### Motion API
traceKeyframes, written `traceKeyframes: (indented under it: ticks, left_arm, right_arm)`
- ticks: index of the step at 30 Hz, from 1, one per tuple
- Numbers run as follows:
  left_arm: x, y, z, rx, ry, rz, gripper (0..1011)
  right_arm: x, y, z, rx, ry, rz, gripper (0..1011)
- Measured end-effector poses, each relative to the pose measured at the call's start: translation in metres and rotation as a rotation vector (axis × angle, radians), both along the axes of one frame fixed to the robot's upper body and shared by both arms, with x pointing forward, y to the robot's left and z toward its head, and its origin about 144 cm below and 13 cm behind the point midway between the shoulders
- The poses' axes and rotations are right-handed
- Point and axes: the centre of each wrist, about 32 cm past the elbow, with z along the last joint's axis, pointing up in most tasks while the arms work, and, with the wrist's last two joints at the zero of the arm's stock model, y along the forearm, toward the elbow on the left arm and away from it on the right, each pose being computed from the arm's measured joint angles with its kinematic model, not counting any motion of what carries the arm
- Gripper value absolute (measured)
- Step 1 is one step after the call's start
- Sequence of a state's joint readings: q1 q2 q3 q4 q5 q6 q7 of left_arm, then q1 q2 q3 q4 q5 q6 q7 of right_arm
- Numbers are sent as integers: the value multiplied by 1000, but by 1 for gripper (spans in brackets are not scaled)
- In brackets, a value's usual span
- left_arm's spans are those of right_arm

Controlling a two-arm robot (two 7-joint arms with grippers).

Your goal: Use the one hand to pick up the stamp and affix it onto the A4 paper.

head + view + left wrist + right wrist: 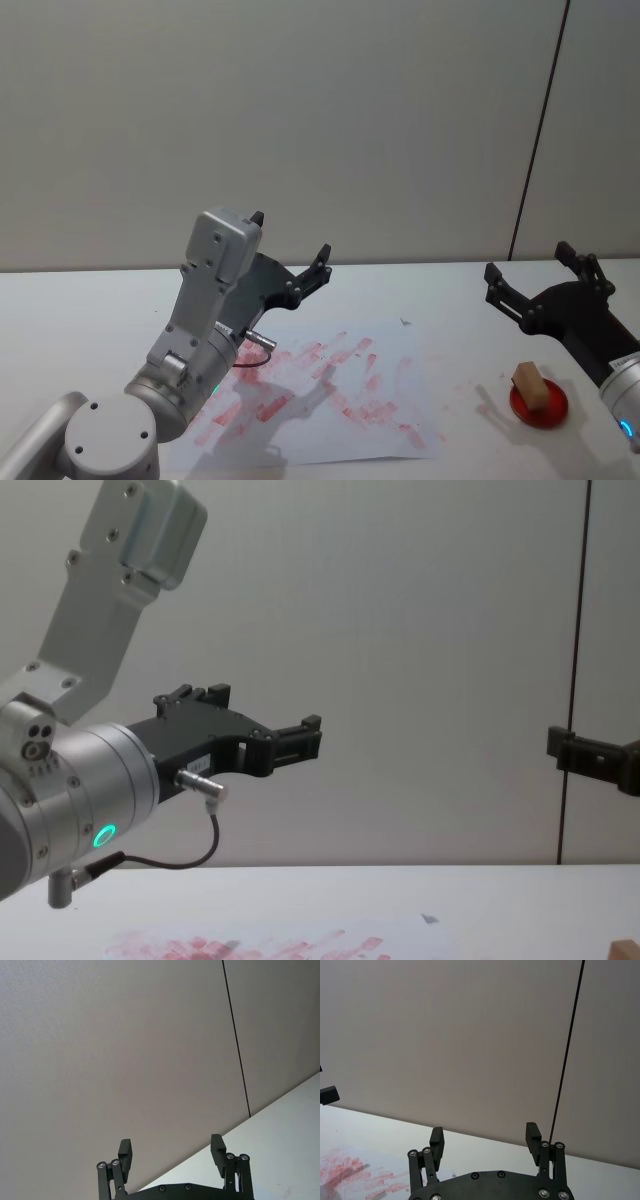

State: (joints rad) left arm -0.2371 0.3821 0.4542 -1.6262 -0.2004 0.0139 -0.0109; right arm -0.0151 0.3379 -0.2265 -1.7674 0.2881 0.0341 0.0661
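Note:
The stamp (529, 384), a small light-brown wooden block, stands on a round red ink pad (540, 406) at the right of the table; its top edge shows in the chest view (626, 947). My right gripper (527, 260) hovers open and empty above and behind it, well off the table, also seen open in its wrist view (485, 1136). The A4 paper (330, 400), white with smudgy red marks, lies at the table's middle (270, 946). My left gripper (290, 235) hangs open over the paper's far left part, holding nothing (171, 1150).
The bulky silver left arm (190, 340) with a green light rises over the paper's left side and hides part of it. A white table (450, 300) runs back to a plain grey wall with a dark vertical seam (540, 130).

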Motion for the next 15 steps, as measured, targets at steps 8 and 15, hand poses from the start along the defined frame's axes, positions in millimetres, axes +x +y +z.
traceKeyframes:
  ticks: [8, 15]
  left_arm:
    - [0, 0, 0, 0, 0, 0, 1001]
    - [0, 0, 0, 0, 0, 0, 1001]
  right_arm:
    - [0, 0, 0, 0, -1, 0, 1001]
    - [0, 0, 0, 0, -1, 0, 1001]
